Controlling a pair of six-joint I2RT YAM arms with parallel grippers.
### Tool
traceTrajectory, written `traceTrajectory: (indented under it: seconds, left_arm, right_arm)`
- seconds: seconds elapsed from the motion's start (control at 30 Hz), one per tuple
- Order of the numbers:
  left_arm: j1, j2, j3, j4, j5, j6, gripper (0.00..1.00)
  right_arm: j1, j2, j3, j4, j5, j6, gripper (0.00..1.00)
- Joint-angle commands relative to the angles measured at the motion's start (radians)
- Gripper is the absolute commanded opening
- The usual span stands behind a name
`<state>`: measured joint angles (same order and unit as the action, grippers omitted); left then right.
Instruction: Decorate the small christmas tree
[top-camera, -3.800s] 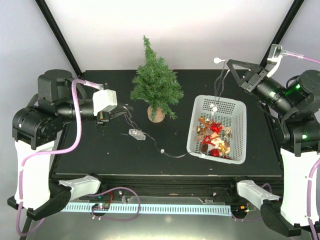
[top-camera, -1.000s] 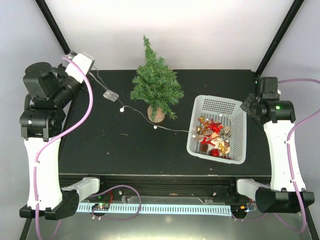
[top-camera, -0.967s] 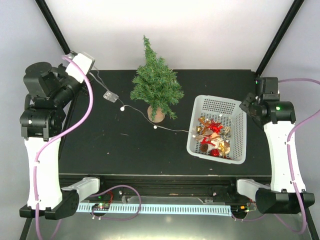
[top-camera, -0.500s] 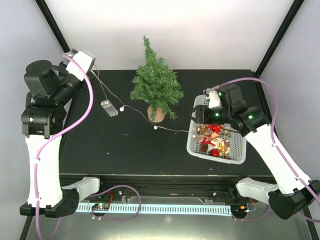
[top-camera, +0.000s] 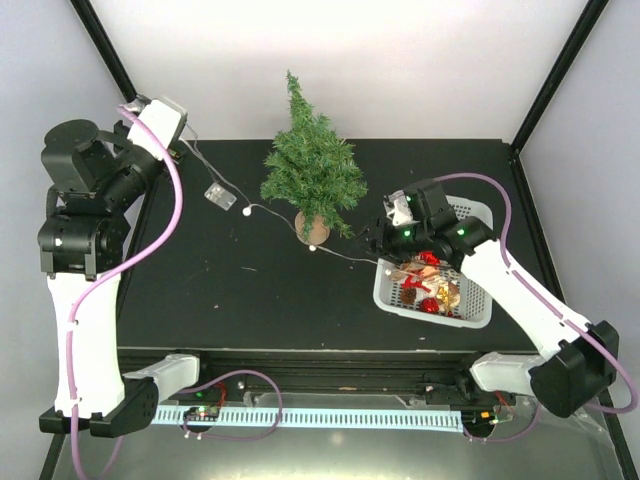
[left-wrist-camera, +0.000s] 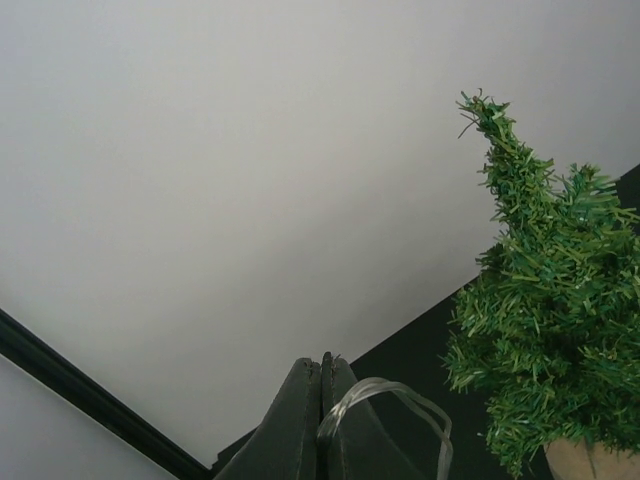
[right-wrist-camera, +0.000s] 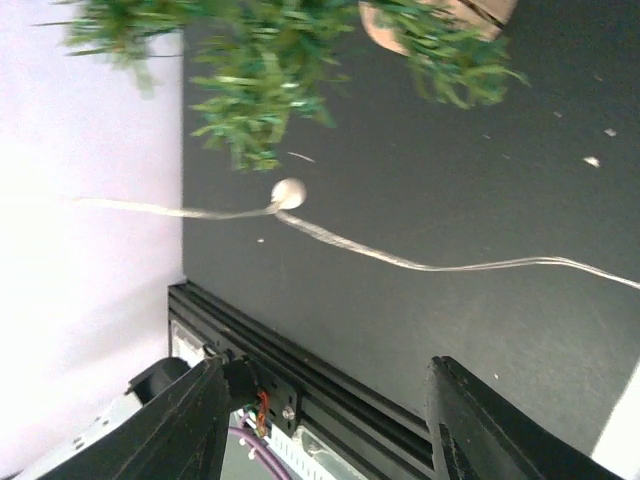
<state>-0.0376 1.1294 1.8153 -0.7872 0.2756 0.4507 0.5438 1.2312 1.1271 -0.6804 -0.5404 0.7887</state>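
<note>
The small christmas tree (top-camera: 312, 165) stands in its brown pot (top-camera: 313, 231) at the table's back middle; it also shows in the left wrist view (left-wrist-camera: 545, 300). My left gripper (top-camera: 183, 143) is raised at the back left and shut on the clear wire of a string of lights (left-wrist-camera: 395, 392). The string's battery box (top-camera: 219, 197) hangs below it. The wire (top-camera: 345, 257) runs past the pot to the white basket (top-camera: 384, 290). My right gripper (top-camera: 374, 240) hovers open above that wire (right-wrist-camera: 400, 262), near a bulb (right-wrist-camera: 288, 193), with nothing between its fingers.
The basket holds several red and gold ornaments (top-camera: 430, 290), and my right arm partly covers it. The table's front edge with its black rail (right-wrist-camera: 330, 370) lies well in front of the right gripper. Black frame posts (top-camera: 110, 60) rise at the back corners.
My right arm swung from the table's right edge across the basket to the wire by the pot, and its gripper opened. The left gripper stayed shut; the battery box moved to the back left.
</note>
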Motion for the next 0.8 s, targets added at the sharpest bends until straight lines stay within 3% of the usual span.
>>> traceTrajectory:
  seconds: [0.0,0.23,0.57,0.77]
  left_arm:
    - [0.006,-0.011,0.033,0.01,0.014,-0.03,0.02]
    - [0.005,-0.017,0.032,0.006,0.02,-0.053,0.02]
    - [0.005,-0.021,0.022,0.001,0.034,-0.083,0.01]
    - [0.005,-0.022,0.027,-0.001,0.025,-0.089,0.01]
  right_arm:
    - [0.003,0.042,0.018,-0.122,0.104,0.171,0.55]
    - [0.001,-0.054,-0.058,-0.101,0.184,0.506,0.56]
    - [0.002,0.085,0.044,-0.188,0.152,0.69,0.56]
    - [0.003,0.204,0.175,-0.339,0.155,0.741,0.52]
